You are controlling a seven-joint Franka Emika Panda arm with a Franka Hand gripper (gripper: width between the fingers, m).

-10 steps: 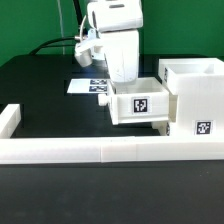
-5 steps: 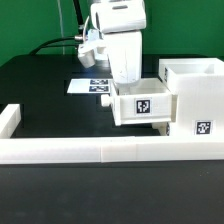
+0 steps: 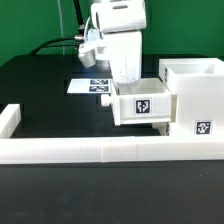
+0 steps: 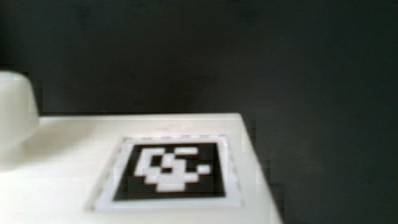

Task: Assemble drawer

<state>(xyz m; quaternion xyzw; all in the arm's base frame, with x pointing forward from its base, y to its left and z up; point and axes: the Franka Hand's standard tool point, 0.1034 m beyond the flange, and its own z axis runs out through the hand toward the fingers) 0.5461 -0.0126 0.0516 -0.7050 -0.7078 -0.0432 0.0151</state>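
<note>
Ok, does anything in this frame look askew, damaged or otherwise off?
Nothing stands out. The tray sits square, partly out of the housing, its tag facing the exterior camera. The gripper stands over the tray, its fingertips hidden, so the grip can't be judged. The marker board lies flat on the table.

The boxy white drawer housing (image 3: 190,98) looks like matte, smooth plastic. Beside it, the small white tray (image 3: 140,103) shares that finish. Under the housing, the black table (image 3: 40,85) looks dull.
</note>
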